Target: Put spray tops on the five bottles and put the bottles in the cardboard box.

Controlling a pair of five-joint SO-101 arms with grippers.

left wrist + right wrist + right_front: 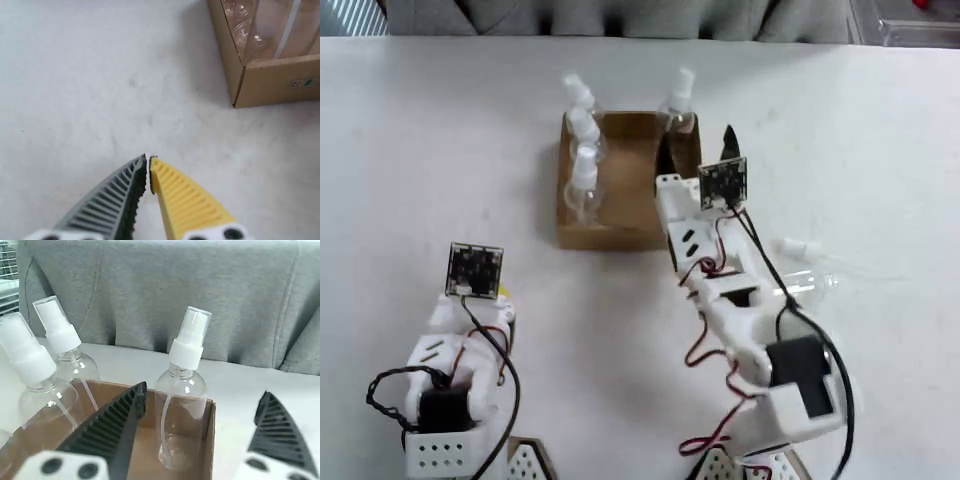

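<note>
Standing clear bottle (181, 405), white spray top (190, 337), cardboard box (610, 238)

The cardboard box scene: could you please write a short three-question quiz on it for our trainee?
1. True or false: the left pincer is shut.
2. How many bottles with spray tops stand in the cardboard box?
3. Where does the fifth bottle lie? A) in the box B) on the table C) in a pincer

Key: 1 true; 2 four; 3 B.
</note>
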